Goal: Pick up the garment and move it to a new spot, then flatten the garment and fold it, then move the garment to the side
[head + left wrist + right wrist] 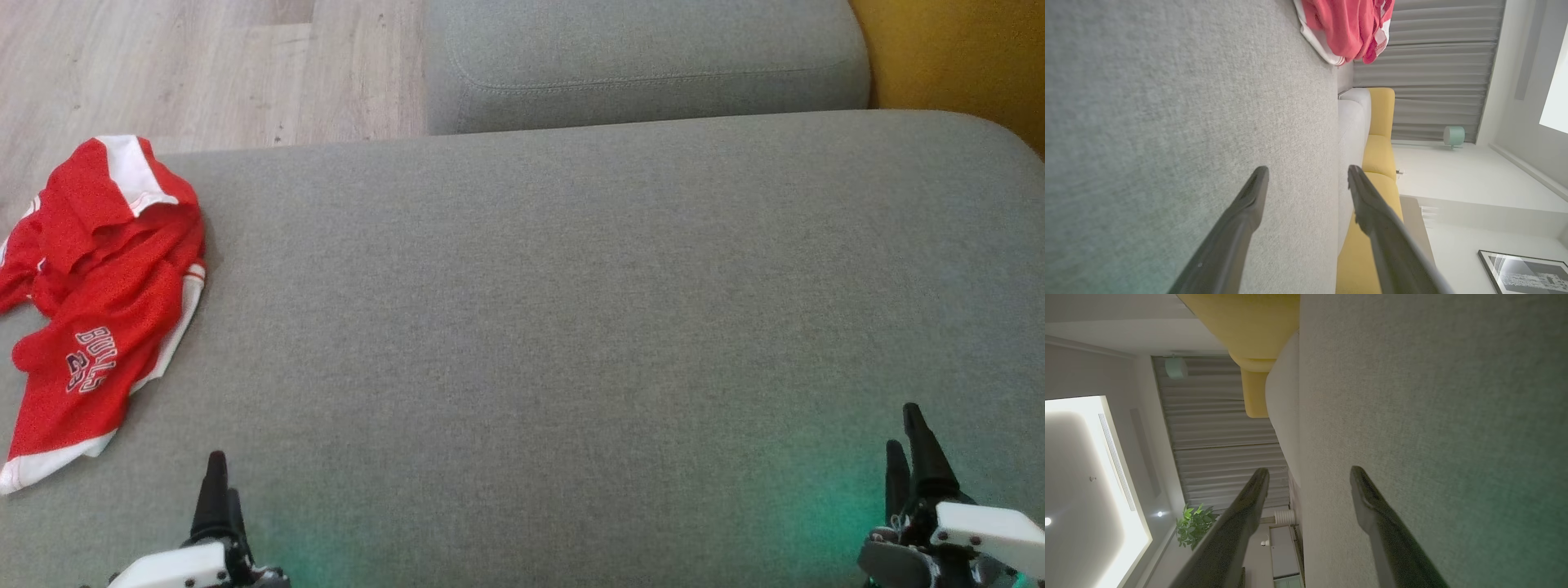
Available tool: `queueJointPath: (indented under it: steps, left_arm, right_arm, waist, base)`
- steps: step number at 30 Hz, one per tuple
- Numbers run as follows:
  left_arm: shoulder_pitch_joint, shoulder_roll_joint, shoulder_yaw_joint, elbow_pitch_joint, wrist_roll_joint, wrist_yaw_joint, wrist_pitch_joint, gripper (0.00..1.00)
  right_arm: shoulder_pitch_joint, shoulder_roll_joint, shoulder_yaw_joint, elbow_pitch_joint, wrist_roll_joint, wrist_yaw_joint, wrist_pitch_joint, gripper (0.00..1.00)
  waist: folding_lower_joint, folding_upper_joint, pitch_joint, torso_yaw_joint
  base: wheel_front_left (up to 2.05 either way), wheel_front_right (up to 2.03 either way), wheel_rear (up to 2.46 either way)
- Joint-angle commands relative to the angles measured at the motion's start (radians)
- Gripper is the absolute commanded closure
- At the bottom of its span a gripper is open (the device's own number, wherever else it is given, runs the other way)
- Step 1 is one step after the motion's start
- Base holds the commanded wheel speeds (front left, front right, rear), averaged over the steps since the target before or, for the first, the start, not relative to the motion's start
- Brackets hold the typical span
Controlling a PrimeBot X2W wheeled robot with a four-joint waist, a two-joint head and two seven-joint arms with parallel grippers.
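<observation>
The left gripper (222,482) and right gripper (903,426) sit nearest, low in the head view. Both have their fingers spread wide and hold nothing. The red garment (106,302) lies crumpled at the far left of the grey cushion (571,286), well apart from both. Pinching just 1 loose fold could drag the rest onto the wooden floor (204,65) (whether it already overhangs, I cannot tell). The head view gives the jersey's lettering and spread. The left wrist view shows the heap standing up off the cushion.
</observation>
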Motion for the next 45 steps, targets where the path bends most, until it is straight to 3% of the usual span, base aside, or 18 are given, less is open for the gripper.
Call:
queueJointPath:
  steps: [1,19,45]
  left_arm:
    - [-0.031,0.006,0.000,-0.043,0.021,0.001,-0.010,0.00]
    - [-0.032,0.007,-0.049,-0.133,0.298,0.035,-0.064,0.00]
    - [0.013,0.017,-0.112,-0.159,0.707,0.066,-0.138,0.00]
  right_arm:
    - [-0.032,-0.003,0.003,-0.040,-0.019,0.000,-0.013,0.00]
    - [-0.020,-0.005,0.019,-0.117,-0.275,0.000,-0.066,0.00]
    - [0.009,-0.007,0.101,-0.149,-0.654,0.000,-0.140,0.00]
  waist:
    - [0.0000,-0.0001,-0.001,0.000]
    - [0.0000,-0.0001,-0.013,0.011]
    - [0.0000,-0.0001,-0.028,0.014]
  base:
    - [0.00,0.00,0.00]
    - [0.00,0.00,0.00]
    - [0.00,0.00,0.00]
